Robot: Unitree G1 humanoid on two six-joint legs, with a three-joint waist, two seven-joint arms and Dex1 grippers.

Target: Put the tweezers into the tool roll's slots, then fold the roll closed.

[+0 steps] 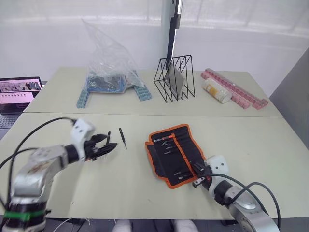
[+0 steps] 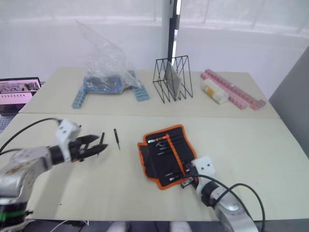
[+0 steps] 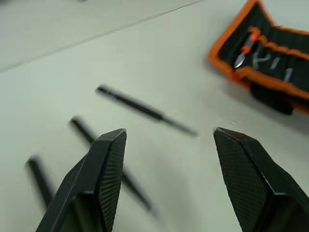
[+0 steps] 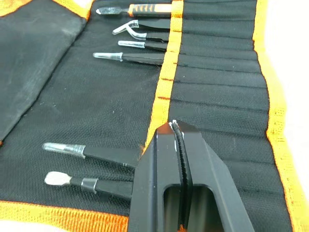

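Left gripper (image 1: 107,145), jaws wide and empty, hovers over loose tweezers (image 1: 123,137) lying slantwise to it (right gripper (image 4: 176,140) pinched shut over the tool roll (image 1: 161,164)).

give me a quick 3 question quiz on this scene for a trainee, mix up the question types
1. True or false: the tool roll lies folded closed on the table.
2. Multiple choice: the left claw is (a) open beside loose tweezers on the table, (b) shut on a tweezer, (c) resting on the wire rack.
3. Fill in: the right claw is ____ over the roll's slots.

Key:
1. False: it lies open, with several tools already in the slots.
2. a
3. shut
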